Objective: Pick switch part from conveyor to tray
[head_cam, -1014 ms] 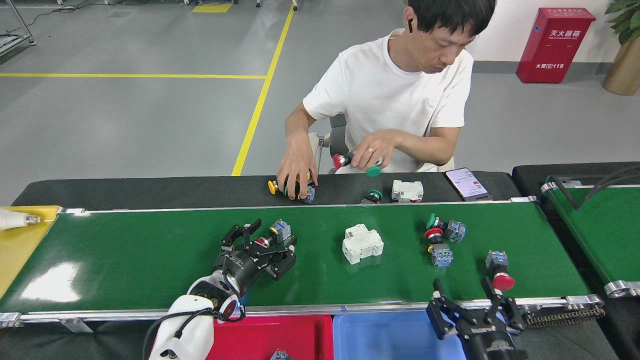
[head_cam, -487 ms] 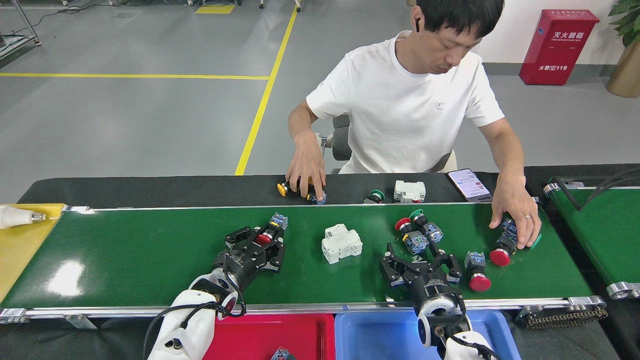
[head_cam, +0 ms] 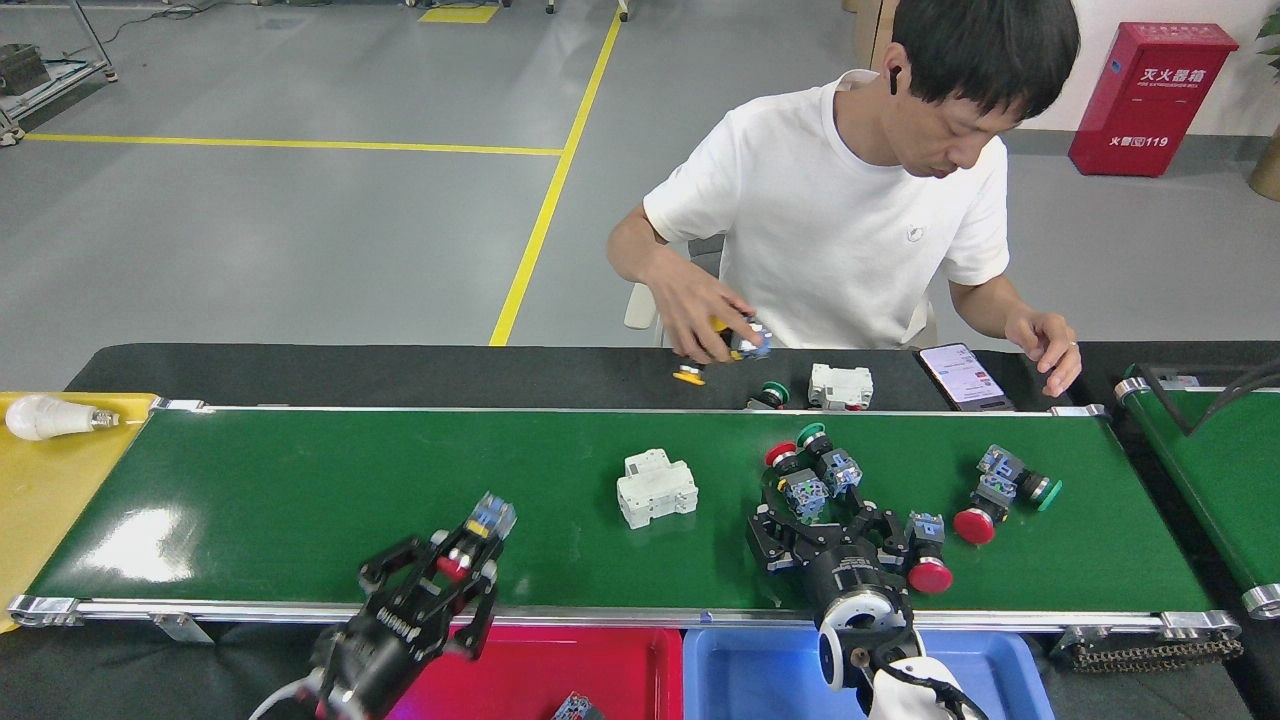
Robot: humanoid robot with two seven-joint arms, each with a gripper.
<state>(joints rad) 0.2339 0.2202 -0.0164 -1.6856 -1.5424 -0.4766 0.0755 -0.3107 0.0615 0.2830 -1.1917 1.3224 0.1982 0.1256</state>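
Left gripper closed on a red-capped push-button switch, lifted at the near rail of the conveyor, just above the red tray. Right gripper jaws spread over a red-headed switch lying on the belt right of the white circuit breaker.

Risks, as judged: the held switch sticks out past the fingertips, so it may pivot or slip before release. Green-headed switch touches the right target; closing could nudge it or catch both.
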